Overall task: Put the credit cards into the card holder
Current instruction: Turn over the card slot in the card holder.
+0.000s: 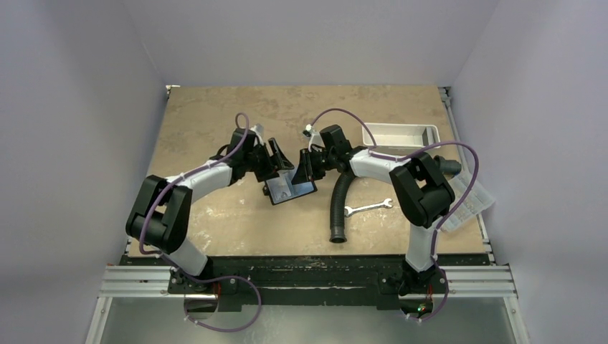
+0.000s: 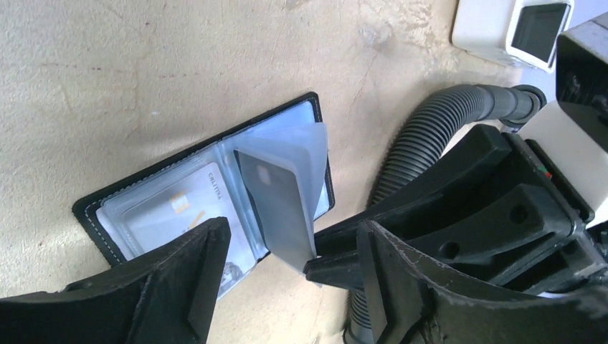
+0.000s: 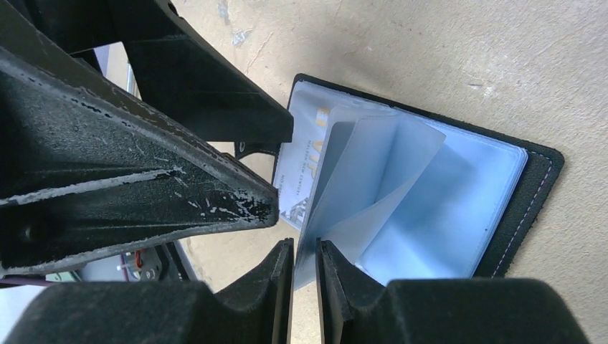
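A: At mid-table the card holder (image 1: 290,188) was laid open — a clear sleeve page was clamped by the right gripper (image 3: 305,251).
B: And the left gripper (image 2: 292,228) was spread, empty. A turn of the sleeve page was judged needed.

One black folding card holder (image 1: 290,192) and one card (a pale gold-marked card (image 2: 188,204)). One silver metal wrench (image 1: 368,208), one black ribbed hose (image 1: 338,208), one white rectangular tray (image 1: 401,134).

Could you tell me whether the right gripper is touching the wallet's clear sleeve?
Touching. The right wrist view shows the right gripper pinching the clear sleeve.
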`<control>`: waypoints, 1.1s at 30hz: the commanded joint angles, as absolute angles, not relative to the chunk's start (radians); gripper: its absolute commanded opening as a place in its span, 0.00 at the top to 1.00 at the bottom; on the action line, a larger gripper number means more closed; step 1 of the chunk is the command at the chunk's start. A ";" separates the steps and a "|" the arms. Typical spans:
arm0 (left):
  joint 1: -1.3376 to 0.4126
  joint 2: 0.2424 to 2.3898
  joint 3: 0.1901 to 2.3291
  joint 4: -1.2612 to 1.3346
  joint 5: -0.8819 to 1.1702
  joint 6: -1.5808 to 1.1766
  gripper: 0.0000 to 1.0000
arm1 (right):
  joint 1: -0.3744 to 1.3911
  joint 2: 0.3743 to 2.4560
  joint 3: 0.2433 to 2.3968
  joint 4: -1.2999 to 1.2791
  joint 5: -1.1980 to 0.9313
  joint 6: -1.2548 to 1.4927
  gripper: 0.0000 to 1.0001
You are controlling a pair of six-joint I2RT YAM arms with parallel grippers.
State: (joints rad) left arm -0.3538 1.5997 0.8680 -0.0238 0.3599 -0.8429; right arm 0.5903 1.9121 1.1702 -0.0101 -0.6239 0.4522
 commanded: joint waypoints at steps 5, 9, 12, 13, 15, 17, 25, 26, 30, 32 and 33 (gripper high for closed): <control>-0.378 1.661 0.949 -0.089 0.250 -0.807 0.37 | 0.597 1.917 1.168 0.011 -0.638 0.451 0.76; -0.388 1.686 0.959 -0.088 0.239 -0.801 0.44 | 0.597 1.917 1.167 0.012 -0.640 0.451 0.76; -0.393 1.700 0.966 -0.087 0.235 -0.792 0.43 | 0.597 1.916 1.165 0.011 -0.638 0.450 0.76; -0.394 1.704 0.967 -0.086 0.234 -0.790 0.42 | 0.597 1.916 1.166 0.011 -0.638 0.450 0.76; -0.396 1.709 0.965 -0.089 0.228 -0.786 0.40 | 0.596 1.914 1.167 0.007 -0.637 0.447 0.76; -0.396 1.705 0.959 -0.094 0.219 -0.778 0.44 | 0.596 1.912 1.169 0.002 -0.634 0.443 0.76; -0.396 1.648 0.907 -0.152 0.155 -0.709 0.51 | 0.585 1.833 1.183 -0.065 -0.597 0.427 0.51; -0.396 1.641 0.902 -0.154 0.155 -0.703 0.52 | 0.581 1.821 1.185 -0.074 -0.590 0.421 0.48; -0.396 1.631 0.886 -0.160 0.154 -0.693 0.53 | 0.560 1.777 1.201 -0.134 -0.550 0.388 0.42; -0.396 1.627 0.880 -0.160 0.154 -0.690 0.53 | 0.553 1.756 1.210 -0.178 -0.512 0.363 0.41; -0.395 1.625 0.879 -0.162 0.154 -0.687 0.53 | 0.552 1.744 1.213 -0.198 -0.486 0.351 0.40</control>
